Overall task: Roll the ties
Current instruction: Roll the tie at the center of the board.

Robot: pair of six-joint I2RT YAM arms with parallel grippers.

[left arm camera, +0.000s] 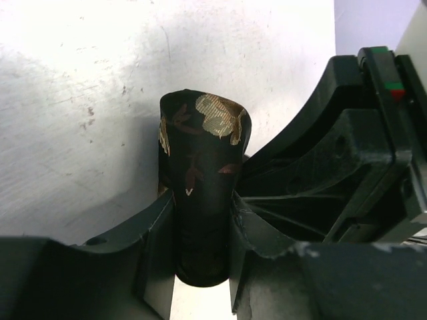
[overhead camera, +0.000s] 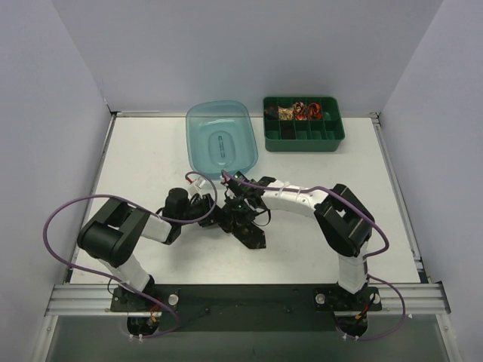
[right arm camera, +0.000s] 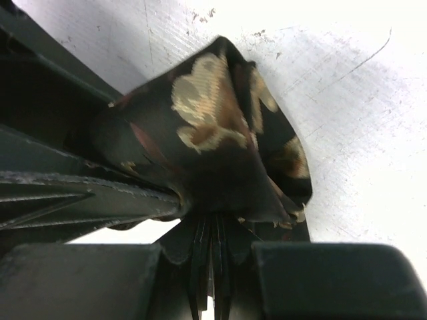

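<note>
White table (overhead camera: 151, 166), surface scuffed and scratched, carries three things. Translucent blue tub (overhead camera: 199, 151) sits at far middle. Green compartment tray (overhead camera: 302, 142) stands near it on right, against far edge, not touching tub. Black tie (overhead camera: 254, 235) with gold-tan floral pattern is held in both grippers at centre, partly bunched, dark end toward near edge, well apart from both containers

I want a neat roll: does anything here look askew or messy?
Yes: the tie pinched in the right gripper is bunched, its folds flaring unevenly rather than coiled. In the left gripper it looks tidier.
</note>
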